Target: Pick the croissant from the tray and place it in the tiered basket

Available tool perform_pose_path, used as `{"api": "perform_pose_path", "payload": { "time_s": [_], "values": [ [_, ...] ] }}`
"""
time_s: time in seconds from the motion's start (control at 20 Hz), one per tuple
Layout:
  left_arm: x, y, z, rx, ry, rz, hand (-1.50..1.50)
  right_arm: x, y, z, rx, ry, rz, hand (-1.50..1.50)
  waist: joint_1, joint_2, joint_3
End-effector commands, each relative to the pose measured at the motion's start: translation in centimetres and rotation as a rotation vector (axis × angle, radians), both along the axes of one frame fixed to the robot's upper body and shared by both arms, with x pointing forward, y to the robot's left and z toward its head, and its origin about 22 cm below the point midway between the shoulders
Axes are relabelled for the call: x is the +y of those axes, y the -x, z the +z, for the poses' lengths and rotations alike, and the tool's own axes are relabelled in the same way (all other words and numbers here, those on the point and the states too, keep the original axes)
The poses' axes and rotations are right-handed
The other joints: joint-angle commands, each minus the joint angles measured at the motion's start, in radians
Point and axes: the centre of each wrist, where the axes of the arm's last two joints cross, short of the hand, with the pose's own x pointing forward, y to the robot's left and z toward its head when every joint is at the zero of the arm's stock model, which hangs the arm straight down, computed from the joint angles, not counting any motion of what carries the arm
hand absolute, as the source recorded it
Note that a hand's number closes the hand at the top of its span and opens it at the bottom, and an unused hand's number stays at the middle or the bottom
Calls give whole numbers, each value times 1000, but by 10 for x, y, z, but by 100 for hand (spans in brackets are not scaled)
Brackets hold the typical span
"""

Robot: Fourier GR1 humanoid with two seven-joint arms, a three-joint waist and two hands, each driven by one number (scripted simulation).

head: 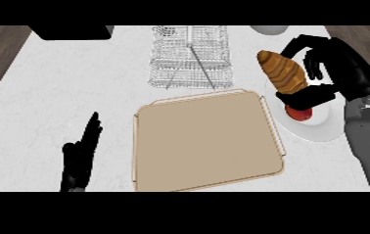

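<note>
- The tan tray [206, 142], with its thin raised rim, lies flat near the middle of the white worktop [72, 81] and has nothing on its surface.
- The croissant [283, 72] is off the tray, up and to the right of the tray's far right corner, held in the air by the right hand [325, 74].
- The right hand curls round the croissant from the croissant's right side: fingers [311, 64] arch over its upper half, and the thumb [309, 97] crosses beneath its lower end, so the pastry is pinched between them.
- The croissant stands roughly lengthwise, its upper tip leaning a little toward the tray's side and its lower tip hidden by the thumb.
- A white plate [321, 125] sits just beside the tray's right edge, below the croissant; a red round thing [300, 113] lies on it, partly covered by the thumb.
- The wire tiered basket [190, 57] stands just beyond the tray's far edge, to the left of the croissant and apart from it.
- The left hand [80, 154] rests well to the left of the tray, open with straight fingers pointing away, holding nothing.
- A dark object [72, 32] lies at the worktop's far edge, beyond the tray's left corner, and a pale round object [269, 29] shows past its right corner.
</note>
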Motion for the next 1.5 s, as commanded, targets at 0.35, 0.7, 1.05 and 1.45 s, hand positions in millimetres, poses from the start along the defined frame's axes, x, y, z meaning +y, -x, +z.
{"api": "perform_pose_path", "payload": {
  "time_s": [0.35,0.7,1.05,1.45],
  "values": [
    [9,2,-2,-12,-10,-31,0,-2,27,108,-220,3,-4,150,22,6,0],
    [1,10,-17,3,-4,-39,0,39,-9,148,-182,-10,-52,150,34,8,-1],
    [-19,-7,-1,-14,-13,-35,0,73,-70,120,-144,-8,-66,150,47,13,0],
    [-21,-4,11,-17,-5,-52,0,102,-107,99,-126,34,13,150,51,14,0]
  ]
}}
